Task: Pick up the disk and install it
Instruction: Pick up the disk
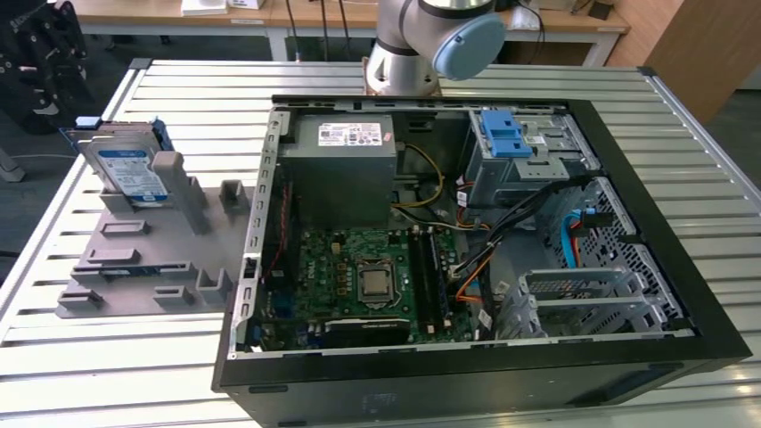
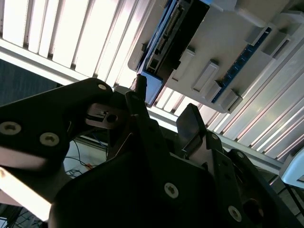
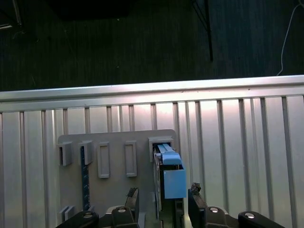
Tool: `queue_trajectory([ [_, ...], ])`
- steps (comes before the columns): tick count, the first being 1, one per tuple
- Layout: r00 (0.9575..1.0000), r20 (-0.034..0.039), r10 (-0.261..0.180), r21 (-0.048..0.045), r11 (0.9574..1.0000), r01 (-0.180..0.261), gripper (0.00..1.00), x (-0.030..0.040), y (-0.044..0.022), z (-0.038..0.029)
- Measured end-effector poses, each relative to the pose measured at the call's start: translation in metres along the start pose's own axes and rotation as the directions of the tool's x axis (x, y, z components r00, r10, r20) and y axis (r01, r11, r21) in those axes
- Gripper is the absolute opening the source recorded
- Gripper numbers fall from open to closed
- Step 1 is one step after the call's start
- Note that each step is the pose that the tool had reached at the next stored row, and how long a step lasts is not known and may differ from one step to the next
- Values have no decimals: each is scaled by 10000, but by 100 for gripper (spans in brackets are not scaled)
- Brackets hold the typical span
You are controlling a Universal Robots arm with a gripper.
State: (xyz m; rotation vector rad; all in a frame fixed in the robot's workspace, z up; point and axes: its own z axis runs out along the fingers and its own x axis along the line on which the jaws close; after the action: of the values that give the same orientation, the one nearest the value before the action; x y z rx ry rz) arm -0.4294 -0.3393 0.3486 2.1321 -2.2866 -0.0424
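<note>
**Exterior view**
- disk (image 1: 128, 171) — stands on edge in a slot at the far corner of the holder plate (image 1: 131, 267), label toward the camera. Probably kept upright so both flat faces stay free for a grasp from above.
- holder plate — lies flat on the slatted table (image 1: 666, 116), along the table's edge on the exterior view's left, just beside the computer case (image 1: 666, 357).
- computer case — rests on its side mid-table with the panel off, presumably so the bays open upward.
- drive cage (image 1: 519, 143) — sits in the case's far corner on the exterior view's right, with blue latches on top. Installing judged not yet begun, given the disk in its slot.
- arm base (image 1: 416, 45) — stands at the table's far edge.

**First wrist view**
- disk (image 3: 173, 183) — seen from above along its blue-framed upper edge, seated in the holder plate (image 3: 116, 142).
- fingertips (image 3: 194, 192) — flank the disk, a gap on each side.
- jaws — open, gripping nothing. Seemingly lined up to close on the flat faces. Height above the disk cannot be told.

**Second wrist view**
- disk (image 2: 166, 40) — shows its connector end, held in the holder plate (image 2: 228, 42).
- fingertips (image 2: 141, 85) — spread apart, clear of the disk.
</note>
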Motion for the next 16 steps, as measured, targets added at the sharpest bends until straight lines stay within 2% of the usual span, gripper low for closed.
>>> queue_trajectory([
  [7, 10000, -1, -17, 1, 10000, 17, 53, 1, 1, 25],
  [11, 9997, -7, -252, 7, 9997, 252, 53, 1, 3, 52],
  [16, 9997, -7, -236, 8, 9997, 236, 53, -35, 7, 68],
])
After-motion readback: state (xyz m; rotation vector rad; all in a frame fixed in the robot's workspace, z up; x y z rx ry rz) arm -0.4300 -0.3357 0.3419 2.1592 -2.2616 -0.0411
